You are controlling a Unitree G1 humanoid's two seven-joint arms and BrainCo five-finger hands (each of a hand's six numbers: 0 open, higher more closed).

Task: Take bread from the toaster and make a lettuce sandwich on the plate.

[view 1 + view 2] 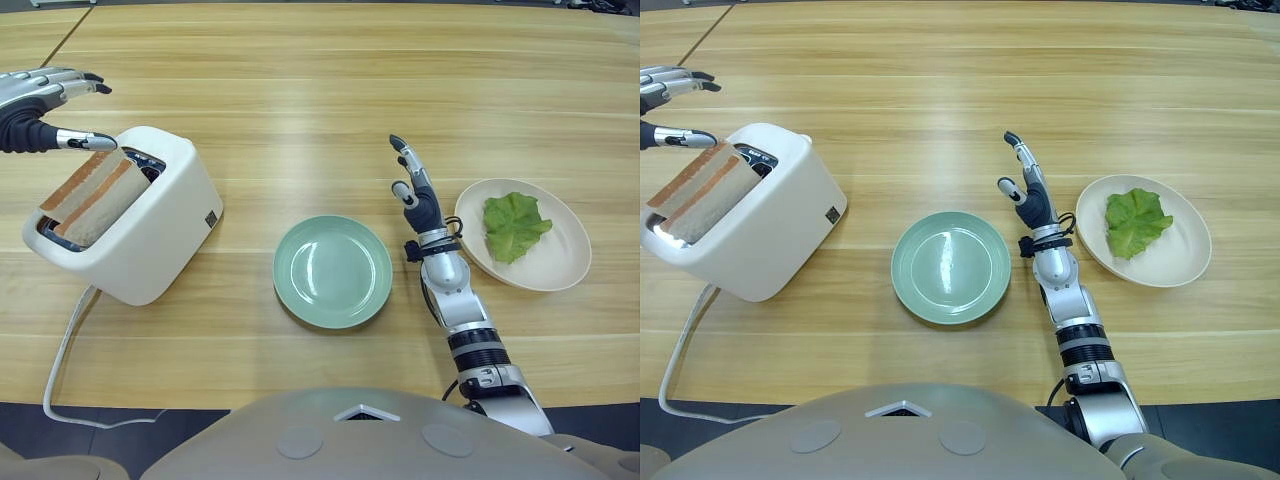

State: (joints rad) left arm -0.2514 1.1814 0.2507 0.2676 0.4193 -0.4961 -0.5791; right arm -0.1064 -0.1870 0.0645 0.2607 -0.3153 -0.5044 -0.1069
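Observation:
A white toaster (150,235) lies tilted at the left, with two slices of bread (90,198) sticking out of its slots. My left hand (45,110) hovers just above the far end of the bread, fingers spread and open, holding nothing. An empty green plate (333,271) sits in the middle of the table. To its right a beige bowl (560,270) holds a lettuce leaf (514,226). My right hand (415,190) stands between plate and bowl, fingers straight and open, touching neither.
The toaster's white cord (62,370) runs off the table's near edge at the left. Bare wooden table (320,80) stretches behind all the objects.

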